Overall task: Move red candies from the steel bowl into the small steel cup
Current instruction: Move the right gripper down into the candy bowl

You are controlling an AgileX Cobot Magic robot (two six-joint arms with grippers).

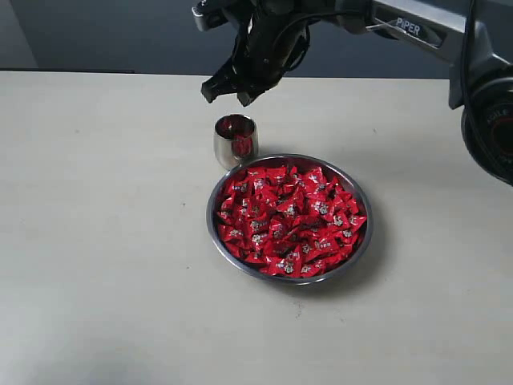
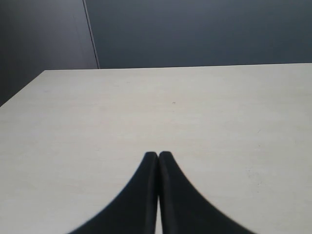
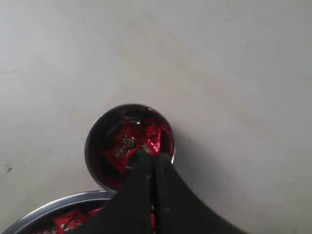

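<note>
1. Your small, rounded, mirror-finish steel cup (image 1: 236, 140) stands upright on the pale bench (image 1: 96, 241), mouth up. It sits just beside the far left part of the rim of the wide, shallow steel bowl (image 1: 290, 281). You cannot tell whether the two touch.
2. The bowl lies flat, mouth up, and is heaped with shiny red-wrapped square candies (image 1: 288, 220). They lie at every angle, with no shared direction.
3. Your right gripper (image 1: 227, 92) hangs above the cup. Its jaws are pressed together, and no candy shows between them.
4. The right wrist view looks straight down into the cup (image 3: 95, 146), which the exterior view cannot do. A few red candies (image 3: 127, 144) lie inside it, and the closed tips of the gripper (image 3: 148, 155) are over the edge of its mouth. A slice of the bowl's rim (image 3: 58, 204) also shows there.
5. The left wrist view shows only bare bench (image 2: 195, 112) and the left gripper (image 2: 157, 155), closed on nothing. That gripper is out of the exterior view.
6. You can read "PIPER" (image 1: 407, 26) on the right arm. Each wrapper has a small pale mark that is too small to read.
</note>
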